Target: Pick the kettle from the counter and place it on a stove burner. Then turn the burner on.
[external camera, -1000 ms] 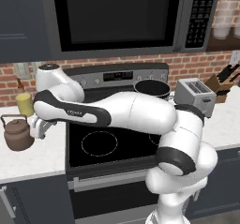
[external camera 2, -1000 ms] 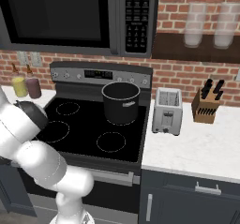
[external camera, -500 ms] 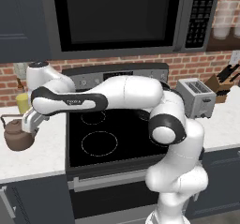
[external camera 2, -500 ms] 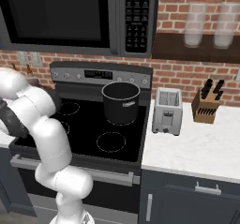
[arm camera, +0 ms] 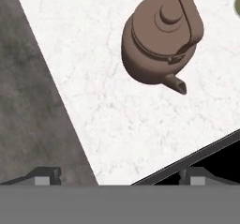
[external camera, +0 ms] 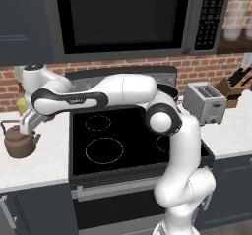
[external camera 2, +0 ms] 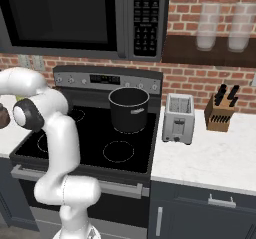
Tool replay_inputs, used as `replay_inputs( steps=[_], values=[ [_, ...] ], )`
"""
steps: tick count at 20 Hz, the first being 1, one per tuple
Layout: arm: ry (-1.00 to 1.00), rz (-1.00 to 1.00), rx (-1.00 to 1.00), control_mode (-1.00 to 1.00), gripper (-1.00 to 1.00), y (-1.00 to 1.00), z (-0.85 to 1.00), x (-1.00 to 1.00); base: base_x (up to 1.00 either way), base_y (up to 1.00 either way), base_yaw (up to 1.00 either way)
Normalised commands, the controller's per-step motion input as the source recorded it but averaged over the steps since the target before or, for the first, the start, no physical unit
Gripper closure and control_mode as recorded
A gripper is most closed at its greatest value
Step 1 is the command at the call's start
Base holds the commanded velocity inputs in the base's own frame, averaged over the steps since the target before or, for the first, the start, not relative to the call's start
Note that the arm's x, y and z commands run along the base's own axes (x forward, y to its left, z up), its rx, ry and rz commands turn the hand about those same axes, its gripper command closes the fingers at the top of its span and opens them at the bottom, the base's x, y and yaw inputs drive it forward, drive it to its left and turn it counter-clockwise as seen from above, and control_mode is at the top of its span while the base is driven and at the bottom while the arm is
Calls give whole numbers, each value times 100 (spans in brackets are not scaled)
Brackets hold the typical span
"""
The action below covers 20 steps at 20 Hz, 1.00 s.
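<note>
The brown-copper kettle stands upright on the white counter, left of the cooktop. In the hand view the kettle lies at the upper right, its spout towards the cooktop and its handle arched over the lid, on the counter. My gripper hangs just above and right of the kettle, apart from it. In the hand view the gripper is open, its fingertips far apart with nothing between them. The large stove burner is a white ring at the cooktop's front left.
A tall black pot sits on the back right burner. A toaster and a knife block stand on the right counter. A yellow bottle stands behind the kettle. A microwave hangs above the stove.
The arm has stretched out and risen, and the hand has shifted slightly left and up beside the kettle. The kettle has not moved, and the jaws stay open.
</note>
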Motion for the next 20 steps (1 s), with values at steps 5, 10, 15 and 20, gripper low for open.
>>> replay_inputs(
  steps=[5,10,15,20],
  values=[
    [0,3,0,-100,-100,30,-10,29,0,0,0],
    [0,3,0,-100,-100,14,-2,24,0,0,0],
    [0,3,5,-100,-100,1,-10,22,0,0,0],
    [0,3,9,-100,-100,0,-15,11,0,0,0]
  ],
)
